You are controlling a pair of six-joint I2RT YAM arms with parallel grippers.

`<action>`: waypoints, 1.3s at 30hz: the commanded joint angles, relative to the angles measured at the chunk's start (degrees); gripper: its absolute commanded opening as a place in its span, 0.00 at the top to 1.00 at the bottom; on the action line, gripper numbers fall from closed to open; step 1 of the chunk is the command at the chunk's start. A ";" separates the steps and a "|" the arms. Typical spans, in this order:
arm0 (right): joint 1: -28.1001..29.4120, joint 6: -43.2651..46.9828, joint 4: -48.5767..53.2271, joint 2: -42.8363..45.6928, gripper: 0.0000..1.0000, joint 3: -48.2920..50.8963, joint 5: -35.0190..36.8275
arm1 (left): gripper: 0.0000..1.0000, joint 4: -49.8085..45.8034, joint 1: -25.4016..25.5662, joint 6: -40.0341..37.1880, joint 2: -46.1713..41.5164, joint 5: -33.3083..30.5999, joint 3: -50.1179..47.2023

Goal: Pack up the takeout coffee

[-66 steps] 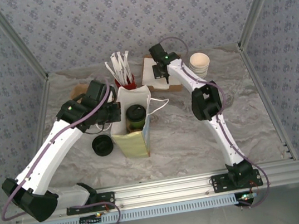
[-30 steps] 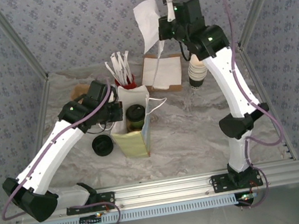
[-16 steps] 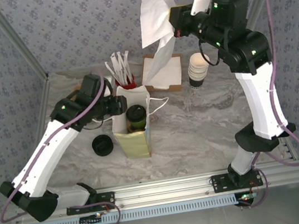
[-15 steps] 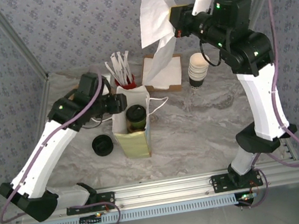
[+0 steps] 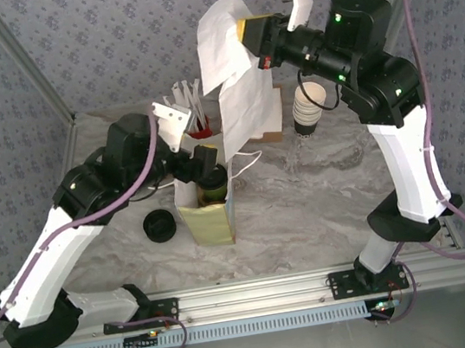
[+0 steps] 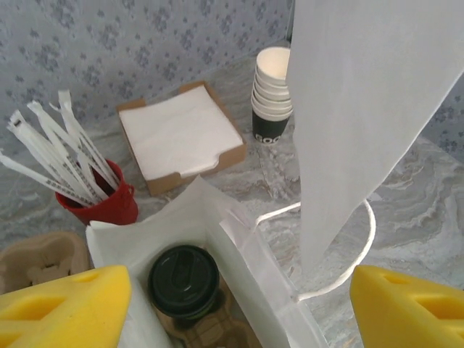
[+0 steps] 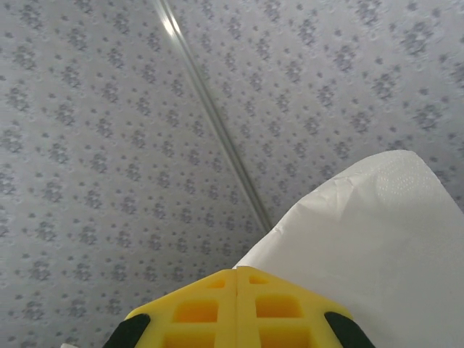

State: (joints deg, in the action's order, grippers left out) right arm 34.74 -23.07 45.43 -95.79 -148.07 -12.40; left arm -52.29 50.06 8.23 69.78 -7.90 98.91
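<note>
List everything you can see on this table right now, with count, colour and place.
paper bag: one, white with a yellowish side, standing open mid-table
takeout coffee: one, black lid, upright inside the bag
napkin: one, white, hanging above the bag from the right gripper
napkin box: one, brown with white napkins, behind the bag
red cup: one, red, holding several white wrapped sticks, behind the bag
cup stack: one stack, dark sides and cream insides, right of the napkin box
loose lid: black, on the table left of the bag; count unclear
cup carriers: two, brown, one left of the red cup and one inside the bag under the coffee
left gripper: yellow fingers, open above the bag
right gripper: yellow fingers, shut on the napkin, raised high
</note>
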 commanded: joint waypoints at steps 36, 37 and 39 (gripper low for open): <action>5.65 -9.33 -4.47 8.45 1.00 27.65 -7.59 | 0.20 -5.36 -1.07 -0.54 -15.20 -18.05 -3.86; 5.60 -9.51 -5.62 9.16 1.00 29.79 -7.76 | 0.20 -5.23 -1.31 -0.52 -15.28 -17.86 -4.05; 5.41 -9.69 -6.25 9.73 1.00 31.59 -7.99 | 0.20 -5.10 -1.73 -0.41 -15.18 -17.54 -4.43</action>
State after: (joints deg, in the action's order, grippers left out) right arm 40.38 -32.21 41.30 -87.35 -118.52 -19.00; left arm -57.43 49.01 7.09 54.50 -24.93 95.02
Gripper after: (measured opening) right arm 0.065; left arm 0.800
